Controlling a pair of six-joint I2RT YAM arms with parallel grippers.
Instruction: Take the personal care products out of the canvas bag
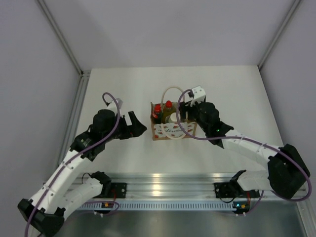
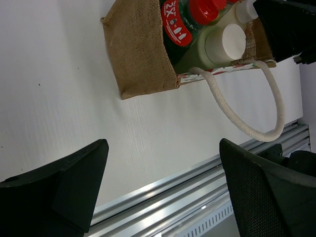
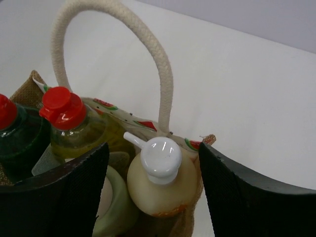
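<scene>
Right gripper (image 3: pixel 154 158) spread, empty, jaws straddling upright pump bottle (image 3: pixel 160 185) in bag (image 2: pixel 140 54); left gripper (image 2: pixel 163 148) likewise spread, beside bag, farther off.

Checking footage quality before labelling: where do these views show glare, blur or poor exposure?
Top external: bright glare on the metal rail, elsewhere even light. Right wrist: small highlights on the cream pump bottle head; own fingers dark, slightly soft. Left wrist: canvas bag weave sharp, near fingers dark.

Bright, even light with soft shadows; glare streaks the metal rail (image 1: pixel 163 180) and white pump head (image 3: pixel 160 156).
</scene>
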